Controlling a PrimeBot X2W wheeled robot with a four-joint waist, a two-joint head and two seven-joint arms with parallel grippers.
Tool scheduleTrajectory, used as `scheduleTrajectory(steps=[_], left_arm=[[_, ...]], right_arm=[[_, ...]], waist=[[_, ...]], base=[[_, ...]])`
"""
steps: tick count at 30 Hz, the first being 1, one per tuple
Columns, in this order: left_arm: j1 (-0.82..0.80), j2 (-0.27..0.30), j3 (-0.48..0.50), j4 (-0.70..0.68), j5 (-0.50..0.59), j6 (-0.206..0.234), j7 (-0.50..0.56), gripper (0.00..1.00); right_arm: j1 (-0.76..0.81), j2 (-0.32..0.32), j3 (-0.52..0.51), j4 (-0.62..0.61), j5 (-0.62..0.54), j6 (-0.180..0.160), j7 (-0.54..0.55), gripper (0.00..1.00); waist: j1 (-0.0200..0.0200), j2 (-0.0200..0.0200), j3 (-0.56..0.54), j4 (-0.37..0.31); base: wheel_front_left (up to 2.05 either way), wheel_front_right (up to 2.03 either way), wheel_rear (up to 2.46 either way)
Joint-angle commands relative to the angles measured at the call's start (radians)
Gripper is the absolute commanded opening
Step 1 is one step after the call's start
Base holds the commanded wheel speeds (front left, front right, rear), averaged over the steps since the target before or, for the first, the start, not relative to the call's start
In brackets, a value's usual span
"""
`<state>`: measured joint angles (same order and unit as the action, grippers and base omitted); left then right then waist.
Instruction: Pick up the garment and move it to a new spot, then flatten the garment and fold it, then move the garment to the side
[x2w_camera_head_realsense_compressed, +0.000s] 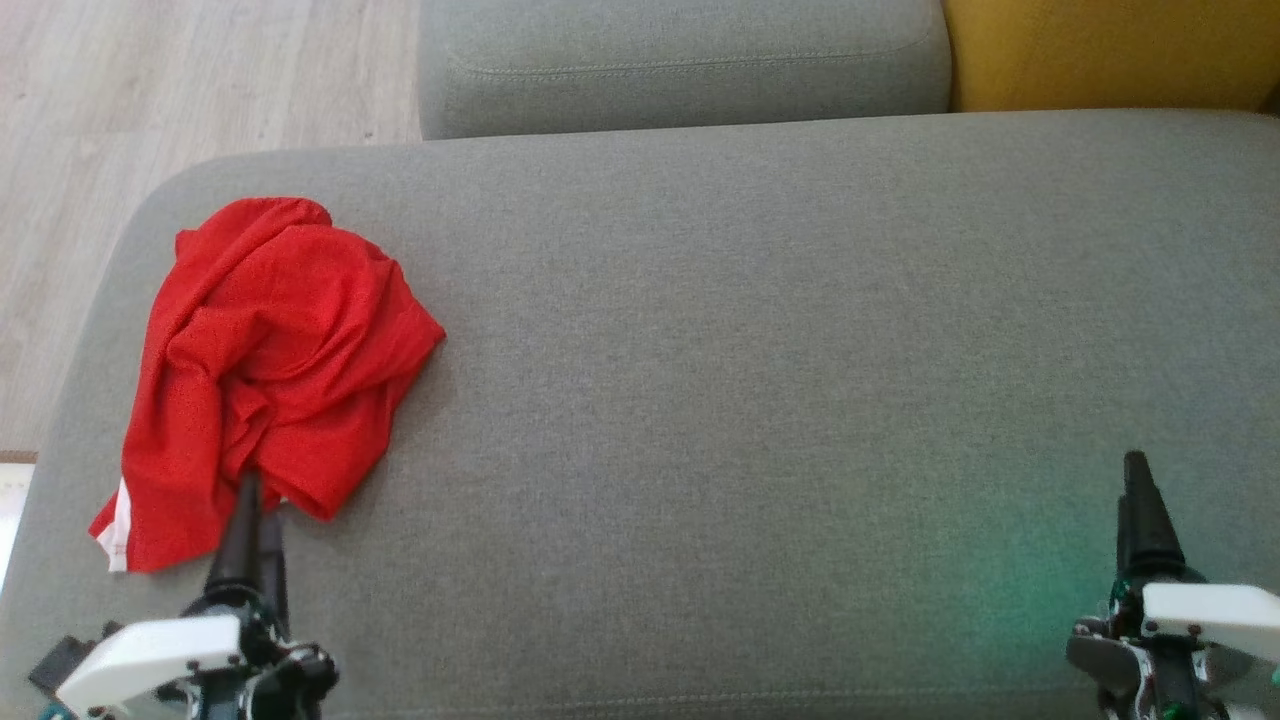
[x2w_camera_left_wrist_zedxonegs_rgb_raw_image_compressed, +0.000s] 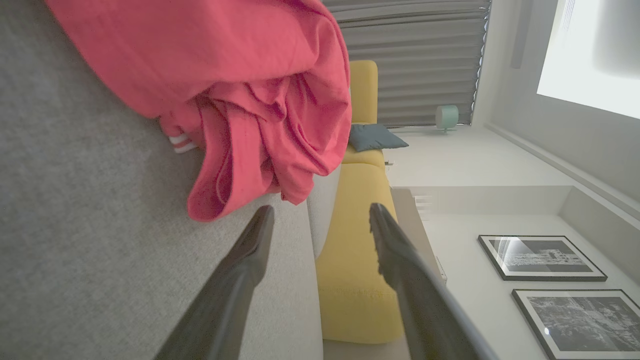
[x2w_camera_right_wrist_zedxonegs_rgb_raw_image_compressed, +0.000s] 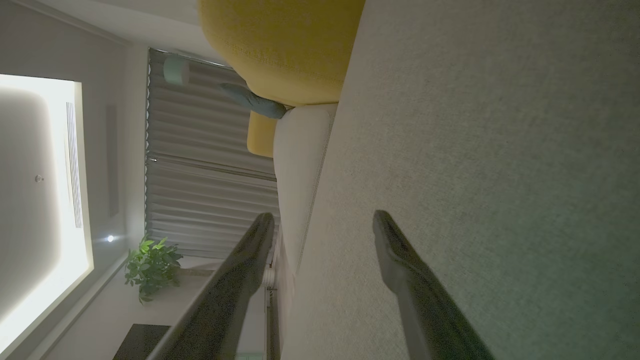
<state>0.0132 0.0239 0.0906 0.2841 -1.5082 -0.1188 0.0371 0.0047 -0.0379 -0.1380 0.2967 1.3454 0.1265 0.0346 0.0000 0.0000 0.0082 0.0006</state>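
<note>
The garment (x2w_camera_head_realsense_compressed: 265, 375) is a crumpled red piece of clothing with a white-striped hem, lying bunched at the left end of the grey sofa seat (x2w_camera_head_realsense_compressed: 760, 380). My left gripper (x2w_camera_head_realsense_compressed: 248, 490) is at the garment's near edge, its dark fingers overlapping the red cloth in the head view. In the left wrist view the garment (x2w_camera_left_wrist_zedxonegs_rgb_raw_image_compressed: 250, 100) lies just beyond the left gripper (x2w_camera_left_wrist_zedxonegs_rgb_raw_image_compressed: 322, 212), whose fingers stand open with nothing between them. My right gripper (x2w_camera_head_realsense_compressed: 1135, 470) hovers over bare seat at the lower right. The right wrist view shows the right gripper (x2w_camera_right_wrist_zedxonegs_rgb_raw_image_compressed: 324, 220) open and empty.
A second grey cushion (x2w_camera_head_realsense_compressed: 680, 60) and a yellow one (x2w_camera_head_realsense_compressed: 1110, 50) lie behind the seat. Wooden floor (x2w_camera_head_realsense_compressed: 120, 110) lies to the left beyond the seat's rounded edge. The seat's middle and right are bare fabric.
</note>
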Motion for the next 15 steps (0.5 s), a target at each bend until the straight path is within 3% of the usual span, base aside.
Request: scheduleTrajectory(steps=[1, 15], left_arm=[[-0.049, 0.011, 0.019, -0.04, 0.01, -0.004, -0.007, 1.0], [-0.071, 0.013, 0.014, -0.152, 0.191, 0.043, -0.049, 1.0]], right_arm=[[-0.057, -0.005, -0.001, -0.038, -0.012, 0.001, -0.007, 1.0], [-0.069, -0.006, 0.037, -0.176, -0.314, 0.002, -0.048, 1.0]], waist=[[0.0, 0.0, 0.0, 0.0], [0.0, 0.0, 0.012, -0.001]], base=[[0.0, 0.0, 0.0], [0.0, 0.0, 0.0]])
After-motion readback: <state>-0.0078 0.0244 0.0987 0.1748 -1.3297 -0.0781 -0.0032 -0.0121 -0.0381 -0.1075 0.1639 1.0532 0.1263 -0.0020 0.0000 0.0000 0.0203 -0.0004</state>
